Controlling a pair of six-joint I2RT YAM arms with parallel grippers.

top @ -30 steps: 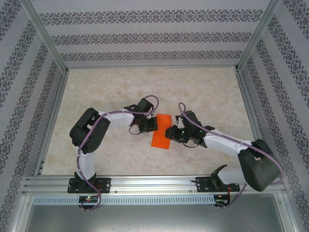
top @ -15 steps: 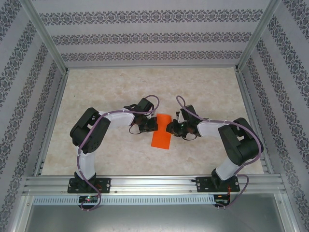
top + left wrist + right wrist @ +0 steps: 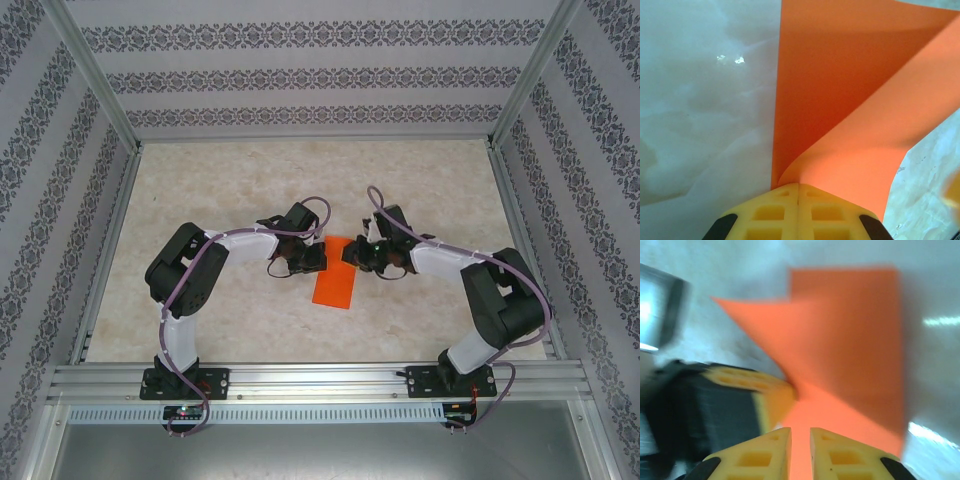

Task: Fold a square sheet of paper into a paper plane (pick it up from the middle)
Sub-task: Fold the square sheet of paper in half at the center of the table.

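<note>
The square sheet of paper [image 3: 333, 285], bright orange, lies folded into an oblong on the marble table between my two grippers. My left gripper [image 3: 314, 258] is at its far left edge. In the left wrist view its yellow fingers are shut [image 3: 798, 185] on a flap of the paper [image 3: 840, 100], which curls up from the table. My right gripper [image 3: 351, 256] is at the far right edge, facing the left one. Its jaws [image 3: 800, 432] stand a narrow gap apart over the paper [image 3: 850, 355], with nothing pinched between them. The left gripper's yellow finger [image 3: 772, 392] is just ahead.
The marble tabletop [image 3: 250, 180] is boxed in by patterned walls with metal posts. A metal rail [image 3: 320, 378] carries both arm bases along the near edge. The right arm's elbow [image 3: 505, 300] is raised at the right.
The right gripper has moved toward the far end of the paper and its jaws have narrowed. Its elbow has swung up and inward. The left gripper has stayed shut on the paper.
</note>
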